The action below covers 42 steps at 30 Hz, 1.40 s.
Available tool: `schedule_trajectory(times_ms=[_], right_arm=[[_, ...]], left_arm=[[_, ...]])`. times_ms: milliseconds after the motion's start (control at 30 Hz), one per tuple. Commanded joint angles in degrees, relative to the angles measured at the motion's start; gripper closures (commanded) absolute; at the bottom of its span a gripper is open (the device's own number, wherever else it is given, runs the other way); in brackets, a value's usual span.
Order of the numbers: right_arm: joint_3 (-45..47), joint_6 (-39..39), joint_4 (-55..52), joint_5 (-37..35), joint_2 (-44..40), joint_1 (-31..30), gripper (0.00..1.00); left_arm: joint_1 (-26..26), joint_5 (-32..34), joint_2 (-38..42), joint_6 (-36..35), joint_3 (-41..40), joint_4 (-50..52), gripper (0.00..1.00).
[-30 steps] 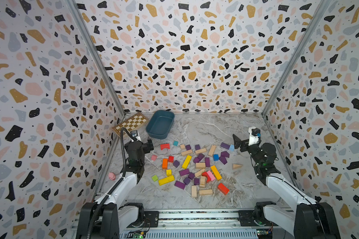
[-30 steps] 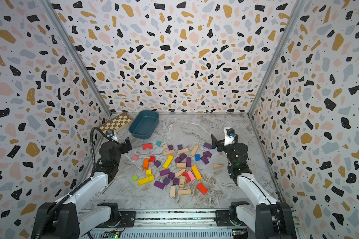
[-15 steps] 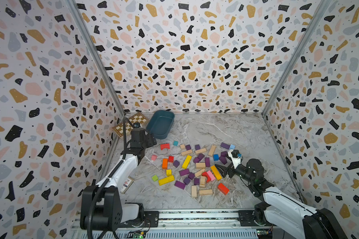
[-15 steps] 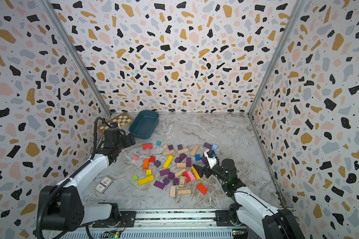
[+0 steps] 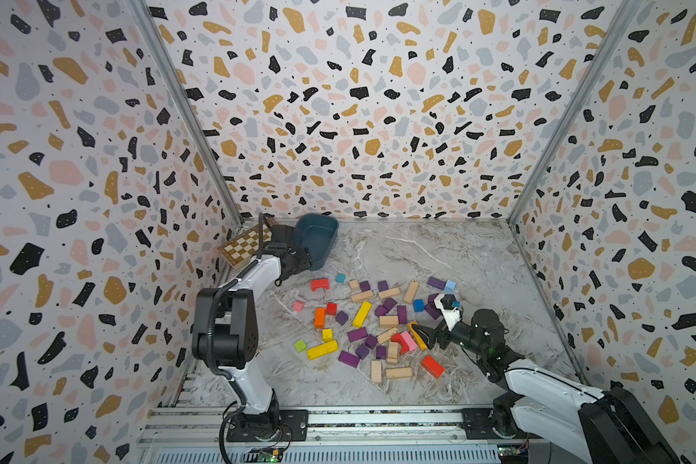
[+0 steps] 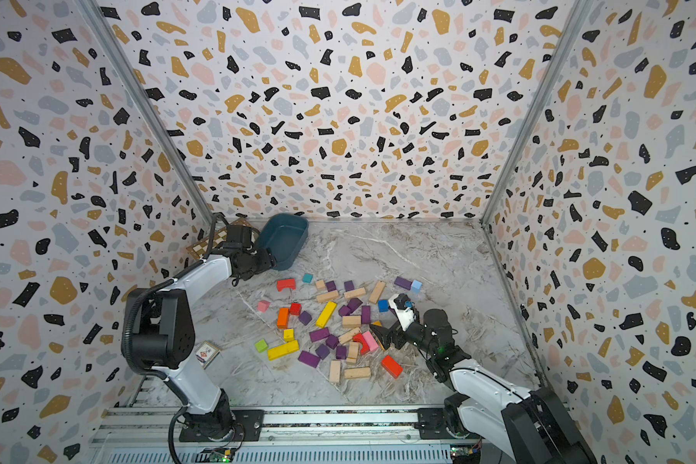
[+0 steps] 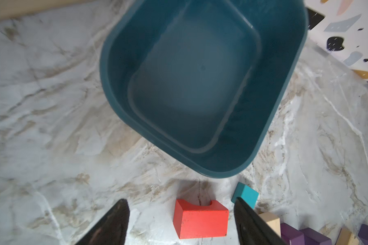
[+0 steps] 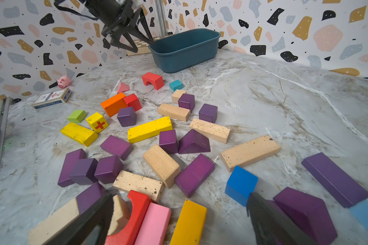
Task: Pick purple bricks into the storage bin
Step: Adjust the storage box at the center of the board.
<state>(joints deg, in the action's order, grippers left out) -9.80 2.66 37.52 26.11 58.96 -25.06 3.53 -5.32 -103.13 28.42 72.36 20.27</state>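
The storage bin [image 5: 318, 239] [image 6: 286, 241] was seen at the far left of the marble table [image 5: 438, 257], just beside a wooden chessboard [image 5: 240, 249] that leaned in the corner. The purple bricks [image 5: 357, 334] [image 8: 117, 146] were scattered over the middle of the table among plain wood, yellow, red and blue blocks. All of those visible lay on the marble outside the bin.

The left gripper [image 5: 296, 263] [image 7: 181, 201] was held above the table at the near end of the bin. Its jaws were set apart and nothing was gripped between them. In the left wrist view a red arch block [image 7: 202, 220] was framed between the two fingers, lying on the table below, with a teal cube [image 7: 245, 194] just beside it and the bin's bare floor [image 7: 196, 84] beyond.

The right gripper [image 5: 426, 335] [image 8: 179, 199] was lowered close over the right side of the pile, with its jaws spread wide and nothing clamped. Between its fingers, in the right wrist view, another red arch [image 8: 134, 214], a pink bar [image 8: 155, 222] and an orange-yellow bar [image 8: 189, 222] were seen side by side. A blue cube [image 8: 241, 184] stood near one finger, and purple bricks lay on both sides.

At the left edge of the table a box of cards [image 8: 51, 98] and a small pink pig [image 8: 63, 81] were noted — well apart from the pile.
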Motion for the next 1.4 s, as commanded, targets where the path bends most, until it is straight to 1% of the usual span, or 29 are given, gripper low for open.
schedule_trajectory(times_ms=[0,133,267,533,667,867,1067,1233,1367], right_arm=[[-0.2,-0.6,0.6,-0.4,-0.6,-0.2,0.00],[-0.3,-0.8,0.5,-0.1,-0.3,-0.3,0.00],[-0.5,-0.8,0.5,0.1,-0.1,-0.2,0.00],[-1.0,-0.9,0.3,0.4,1.1,-0.2,0.00],[-1.3,-1.0,0.2,0.7,1.6,-0.3,0.00],[-1.3,-1.0,0.0,0.7,1.7,-0.2,0.00],[-1.4,-1.0,0.0,0.8,2.1,-0.3,0.00],[-1.6,-1.0,-0.1,0.8,2.4,-0.3,0.00],[-1.7,-1.0,-0.1,0.8,2.6,-0.2,0.00]], left_arm=[[-0.1,-0.7,-2.0,1.7,3.1,2.9,0.26],[-0.1,1.6,-4.7,1.5,6.0,3.6,0.27],[-0.1,2.4,-6.9,1.2,8.4,3.9,0.30],[-0.2,3.2,-5.8,1.3,8.9,2.1,0.33],[-0.5,3.2,-8.2,1.0,11.3,3.9,0.33],[-0.4,3.3,-12.4,0.2,14.5,5.7,0.41],[-0.4,3.3,-14.1,-0.1,15.1,6.1,0.46],[-0.4,2.6,-14.8,-0.5,15.6,6.3,0.57],[-0.4,2.3,-15.3,-1.0,16.4,6.8,0.63]])
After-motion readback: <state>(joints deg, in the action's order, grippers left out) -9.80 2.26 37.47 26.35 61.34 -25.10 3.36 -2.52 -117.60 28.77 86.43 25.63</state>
